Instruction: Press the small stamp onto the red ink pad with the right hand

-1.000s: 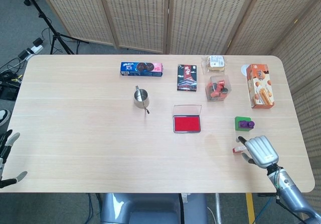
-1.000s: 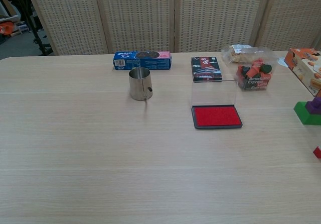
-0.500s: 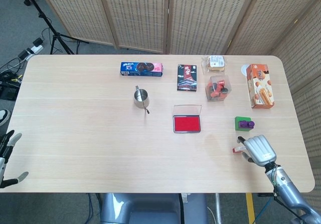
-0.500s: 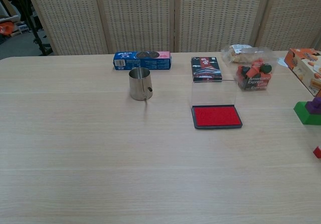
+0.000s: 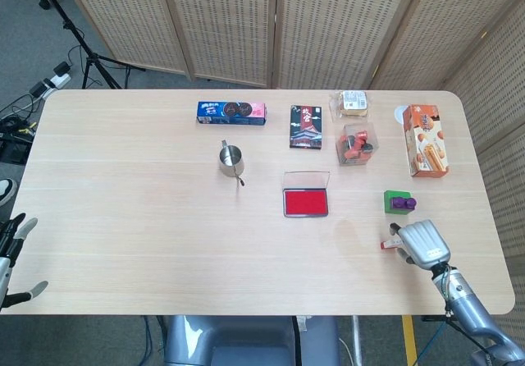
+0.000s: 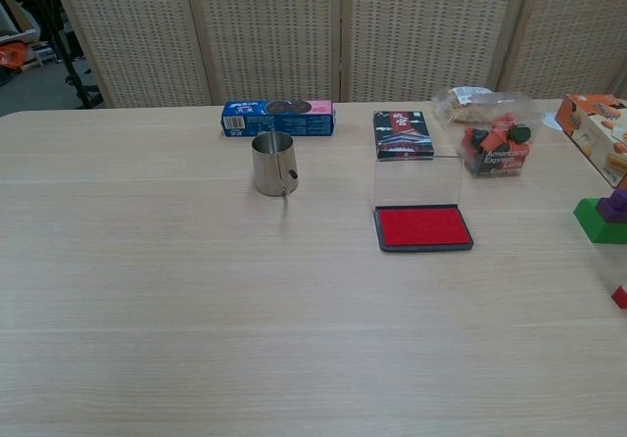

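Right hand (image 5: 424, 244) covering most of small stamp (image 5: 389, 244), grip unclear, left hand (image 5: 11, 261) edge-cropped, fingers spread

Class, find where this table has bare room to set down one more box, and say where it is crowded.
Free: the broad wood left of the cup, and the near strip in front of the ink pad. Crowded: the far edge, where the cookie box, black box, tub and orange box line up.

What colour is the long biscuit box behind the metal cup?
The long biscuit box is mostly blue, with one pink end; the chest view shows it best.
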Controlling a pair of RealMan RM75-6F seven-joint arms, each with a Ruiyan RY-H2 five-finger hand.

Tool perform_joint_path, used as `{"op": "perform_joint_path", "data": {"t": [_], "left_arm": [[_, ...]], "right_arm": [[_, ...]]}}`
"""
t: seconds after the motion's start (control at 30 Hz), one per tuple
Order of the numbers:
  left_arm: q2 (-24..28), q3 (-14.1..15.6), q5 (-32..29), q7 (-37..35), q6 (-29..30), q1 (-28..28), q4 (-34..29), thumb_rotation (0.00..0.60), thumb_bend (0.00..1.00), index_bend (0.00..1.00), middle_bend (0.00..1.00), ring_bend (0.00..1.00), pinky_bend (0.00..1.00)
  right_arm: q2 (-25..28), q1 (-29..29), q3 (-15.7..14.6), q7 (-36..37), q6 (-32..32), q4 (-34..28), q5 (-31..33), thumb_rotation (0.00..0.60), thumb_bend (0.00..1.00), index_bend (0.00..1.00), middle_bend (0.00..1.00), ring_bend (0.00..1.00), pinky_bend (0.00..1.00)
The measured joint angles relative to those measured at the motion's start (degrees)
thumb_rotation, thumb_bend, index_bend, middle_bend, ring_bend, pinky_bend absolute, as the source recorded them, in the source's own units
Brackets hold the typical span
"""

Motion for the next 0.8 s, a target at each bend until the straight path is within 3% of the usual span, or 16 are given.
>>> {"op": "perform_joint_path", "data": {"t": [0.8], "left_arm": [[0.0,0.04,0.03,-0.17,0.09,0.01,0.15,0.6,0.0,0.0,0.0,0.0,0.0]], "right_arm": [[-0.83,0.93,-0.76,0.53,-1.04,1.35,1.22,0.6,0.44,0.5,1.0,1.0,1.0]]}}
